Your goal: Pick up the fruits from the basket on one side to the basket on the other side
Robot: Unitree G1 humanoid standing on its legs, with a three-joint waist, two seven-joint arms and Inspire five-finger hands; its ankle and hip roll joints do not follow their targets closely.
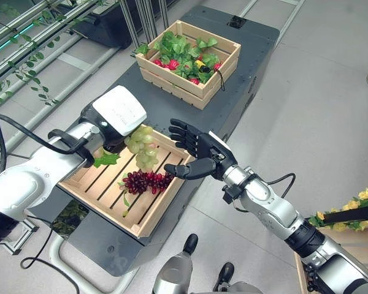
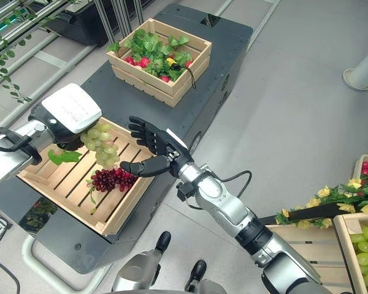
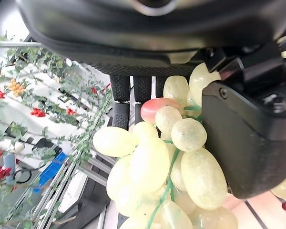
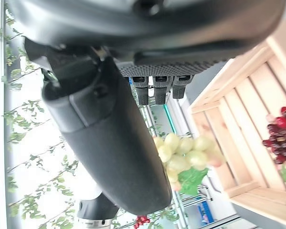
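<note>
Dark grey platform (image 1: 257, 67) on pale grey floor (image 1: 319, 110). Left hand (image 1: 113, 116) clasps green grapes (image 1: 141, 147) above the near crate (image 1: 92, 184); right hand (image 1: 199, 150) spread at its right edge, beside red grapes (image 1: 144, 181).

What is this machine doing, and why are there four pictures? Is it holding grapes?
It is a robot with two silver arms and dark hands. Two pictures come from cameras in its head, looking down. The other two come from cameras on its wrists, very close up. On the dark table sit two wooden crates. The far crate holds leaves and red fruit. Over the near crate the left hand holds a bunch of green grapes, with fingers curled round it. A bunch of dark red grapes lies inside the near crate. The right hand is open, with its thumb by the red grapes.
</note>
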